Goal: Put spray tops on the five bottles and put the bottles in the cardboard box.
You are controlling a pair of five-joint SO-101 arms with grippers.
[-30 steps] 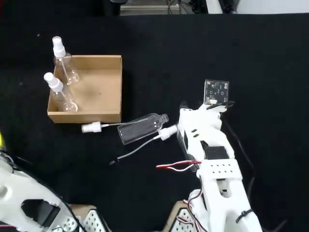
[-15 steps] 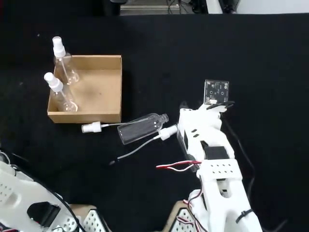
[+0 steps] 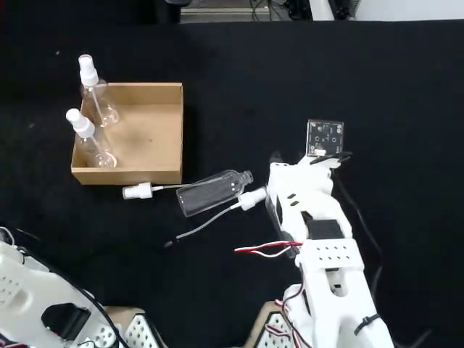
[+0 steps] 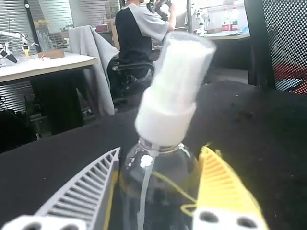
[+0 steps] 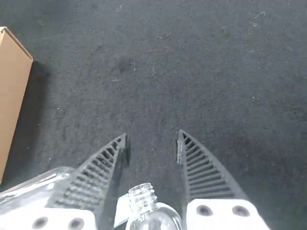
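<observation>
1. Left gripper (image 4: 160,158): closed on a capped bottle (image 4: 153,184), with one jaw on each side of its shoulder. Its top (image 4: 175,91) stands clear above the jaws.
2. Right gripper (image 5: 152,136): jaws parted, gripping nothing. The threaded neck of an open bottle (image 5: 143,195) rises between them near their roots and touches neither jaw, as far as can be seen.
3. Beside the right gripper, on its box side, a lying bottle (image 3: 210,192) rests uncapped. Two loose tops (image 3: 250,198) (image 3: 138,191) lie with it, each trailing a thin tube. One top sits just beside the right arm.
4. The box (image 3: 127,176) lies beyond these items. Two boxed bottles (image 3: 94,148) stand capped at its left wall.
5. Judgement, bottles: clear thin plastic, apparently empty, so light. They look smooth and round, so likely to roll, slip or dent. Grip across the body below the shoulder with moderate force.
6. Judgement, tops: the head is rigid and the tube whippy. Grip the head, never the tube, and feed the tube into the neck first.
</observation>
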